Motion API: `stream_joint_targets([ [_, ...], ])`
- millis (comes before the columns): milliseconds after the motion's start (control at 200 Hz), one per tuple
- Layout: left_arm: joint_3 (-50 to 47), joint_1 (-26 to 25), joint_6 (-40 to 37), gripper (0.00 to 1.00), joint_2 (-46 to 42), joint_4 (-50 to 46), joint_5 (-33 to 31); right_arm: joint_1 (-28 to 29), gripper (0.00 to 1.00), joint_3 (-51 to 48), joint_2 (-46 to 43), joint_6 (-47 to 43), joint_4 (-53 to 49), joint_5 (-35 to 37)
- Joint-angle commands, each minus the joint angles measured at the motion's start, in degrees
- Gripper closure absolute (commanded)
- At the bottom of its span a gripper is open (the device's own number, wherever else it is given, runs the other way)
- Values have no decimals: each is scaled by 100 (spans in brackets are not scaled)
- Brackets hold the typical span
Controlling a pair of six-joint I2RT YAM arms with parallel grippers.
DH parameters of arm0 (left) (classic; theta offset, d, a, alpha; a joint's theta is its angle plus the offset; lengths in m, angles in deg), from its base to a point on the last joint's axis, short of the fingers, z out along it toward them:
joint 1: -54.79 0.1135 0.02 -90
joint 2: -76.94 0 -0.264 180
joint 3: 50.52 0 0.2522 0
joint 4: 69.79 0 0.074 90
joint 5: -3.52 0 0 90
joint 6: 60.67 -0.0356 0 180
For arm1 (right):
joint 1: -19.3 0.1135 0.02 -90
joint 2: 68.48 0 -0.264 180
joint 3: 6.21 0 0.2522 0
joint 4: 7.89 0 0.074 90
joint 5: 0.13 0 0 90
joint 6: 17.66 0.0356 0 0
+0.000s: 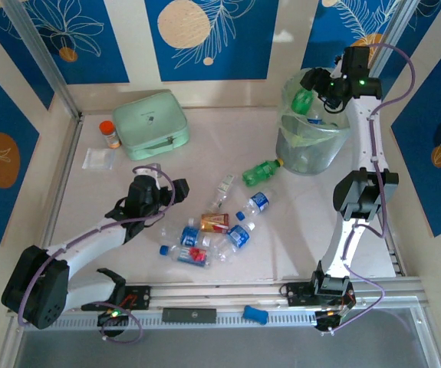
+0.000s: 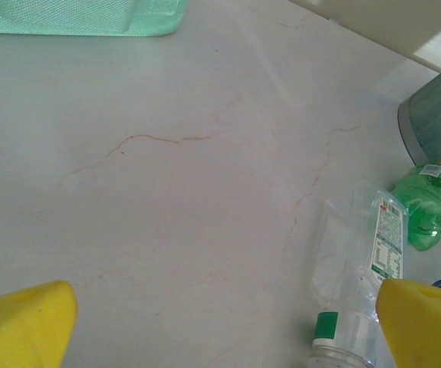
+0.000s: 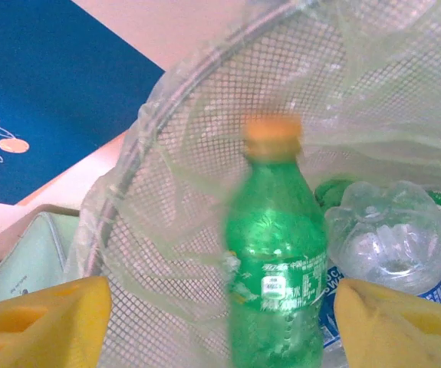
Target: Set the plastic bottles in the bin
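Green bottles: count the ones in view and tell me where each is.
2. One green bottle lies on the table beside the bin; another is at the bin's mouth between the right fingers. More may be hidden inside.

Right wrist view: the green bottle (image 3: 275, 261) between the pads (image 3: 44, 322) of my right end effector (image 3: 222, 295) is blurred, its base cut off by the lower edge; contact with either pad cannot be told. Left wrist view: the clear bottle (image 2: 354, 276) is cropped at the bottom and partly hidden behind a pad (image 2: 423, 322) of my left end effector (image 2: 226, 307); the bin (image 2: 435, 115) is cropped at the right edge.
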Motion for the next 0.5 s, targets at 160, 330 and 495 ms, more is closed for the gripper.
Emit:
stream_joint_targets([
  [160,78,69,24,0,-56,30,70,179,19,-292,-977,-298,119,-4],
  [330,142,70,14,0,-4,76,283,519,18,-1554,-1962,-521,859,21],
  [495,295,68,-36,0,150,82,553,796,16,-3145,-3079,-401,1845,-221],
])
